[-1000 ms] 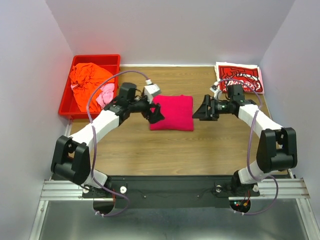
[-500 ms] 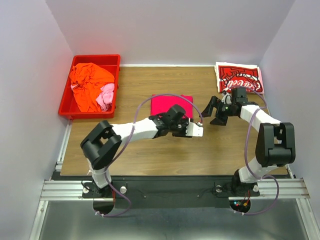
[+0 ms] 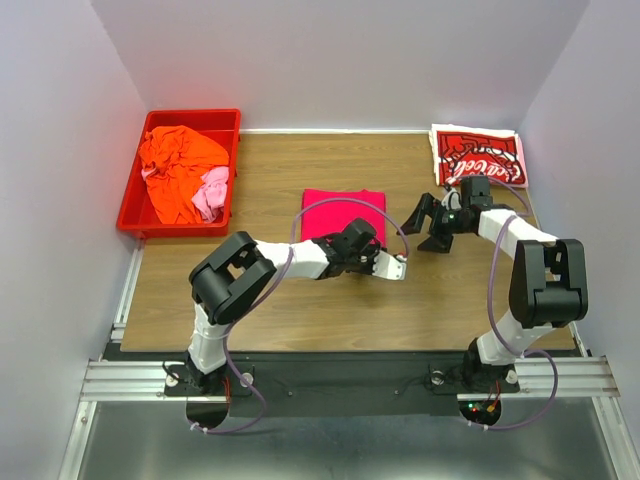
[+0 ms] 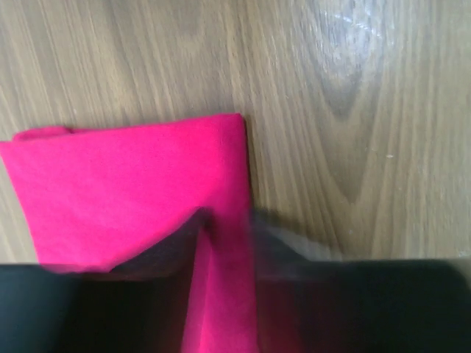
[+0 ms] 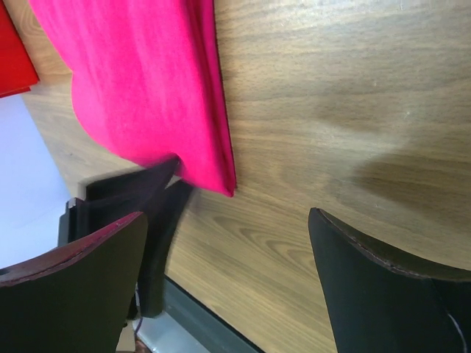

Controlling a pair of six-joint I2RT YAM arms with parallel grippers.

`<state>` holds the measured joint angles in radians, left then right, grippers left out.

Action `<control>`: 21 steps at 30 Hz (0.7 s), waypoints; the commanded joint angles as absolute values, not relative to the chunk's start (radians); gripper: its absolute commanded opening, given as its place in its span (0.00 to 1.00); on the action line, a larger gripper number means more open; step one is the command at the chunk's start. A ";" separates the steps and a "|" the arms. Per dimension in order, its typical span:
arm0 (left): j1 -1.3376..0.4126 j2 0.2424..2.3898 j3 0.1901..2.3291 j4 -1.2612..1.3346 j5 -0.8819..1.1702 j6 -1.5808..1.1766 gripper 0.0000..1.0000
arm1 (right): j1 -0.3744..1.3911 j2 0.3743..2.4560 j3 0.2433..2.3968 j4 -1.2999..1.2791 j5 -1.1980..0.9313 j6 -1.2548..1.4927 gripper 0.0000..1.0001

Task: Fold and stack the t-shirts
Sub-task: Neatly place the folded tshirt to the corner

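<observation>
Magenta-pink t-shirt (image 3: 342,208), folded square, lies at the centre of the counter (image 3: 270,170); the left jaws are closed on its near right corner, cloth puckered up between them, probably to carry it onto the folded Coca-Cola t-shirt (image 3: 478,155) at the far right corner. The left arm (image 3: 290,258) reaches low across from the near left, forearm almost flat, while the right arm (image 3: 500,225) holds the right jaws spread wide and empty just right of the shirt.

The left arm is stretching low across the centre, the left gripper (image 3: 357,244) pinching the magenta t-shirt (image 3: 335,206), while the right arm is bending inward, the right gripper (image 3: 426,228) hovering, jaws spread wide.
</observation>
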<state>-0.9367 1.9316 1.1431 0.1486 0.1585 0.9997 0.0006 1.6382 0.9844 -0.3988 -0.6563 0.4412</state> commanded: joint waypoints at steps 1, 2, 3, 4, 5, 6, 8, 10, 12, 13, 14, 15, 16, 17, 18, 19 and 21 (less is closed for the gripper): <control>-0.937 1.927 1.138 0.201 0.155 0.985 0.22 | 0.003 1.638 0.968 -0.325 -0.689 0.452 0.97; -0.930 1.922 1.141 0.202 0.166 0.968 0.17 | 0.005 1.638 0.956 -0.286 -0.699 0.472 0.97; -0.925 1.916 1.149 0.198 0.179 0.931 0.06 | 0.003 1.638 0.927 -0.258 -0.706 0.485 0.97; -0.919 1.908 1.169 0.192 0.207 0.911 0.02 | 0.003 1.640 0.911 -0.189 -0.715 0.526 0.97; -0.913 1.902 1.183 0.178 0.227 0.893 0.00 | 0.005 1.643 0.896 -0.152 -0.718 0.547 0.97; -0.894 1.899 1.199 0.143 0.276 0.849 0.00 | 0.005 1.647 0.865 -0.114 -0.722 0.572 0.97; -0.873 1.885 1.245 0.103 0.326 0.807 0.00 | 0.005 1.654 0.835 0.035 -0.718 0.656 0.97; -0.850 1.872 1.281 0.084 0.397 0.752 0.00 | 0.003 1.664 0.795 0.197 -0.701 0.753 0.96; -0.836 1.859 1.308 0.069 0.443 0.720 0.00 | 0.005 1.696 0.766 0.362 -0.698 0.861 0.95; -0.833 1.855 1.316 0.068 0.454 0.709 0.00 | 0.005 1.710 0.764 0.406 -0.695 0.894 0.95; -0.830 1.852 1.321 0.066 0.465 0.680 0.00 | 0.009 1.724 0.765 0.441 -0.684 0.922 0.94; -0.825 1.850 1.327 0.066 0.482 0.666 0.00 | 0.012 1.758 0.772 0.462 -0.677 0.942 0.94; -0.821 1.851 1.342 0.061 0.488 0.655 0.00 | 0.021 1.772 0.787 0.488 -0.657 0.974 0.94; -0.819 1.856 1.350 0.052 0.494 0.644 0.00 | 0.028 1.787 0.793 0.501 -0.644 0.988 0.94; -0.818 1.858 1.356 0.051 0.495 0.637 0.00 | 0.034 1.799 0.798 0.514 -0.631 1.000 0.94; -0.815 1.864 1.362 0.051 0.500 0.629 0.00 | 0.038 1.824 0.802 0.528 -0.614 1.009 0.94; -0.798 1.874 1.385 0.049 0.515 0.606 0.00 | 0.066 1.865 0.824 0.566 -0.557 1.022 0.92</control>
<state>-0.8104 1.9213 1.3212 0.0547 0.4362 0.6804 0.0231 1.8061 0.7837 0.3946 -0.6697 0.9440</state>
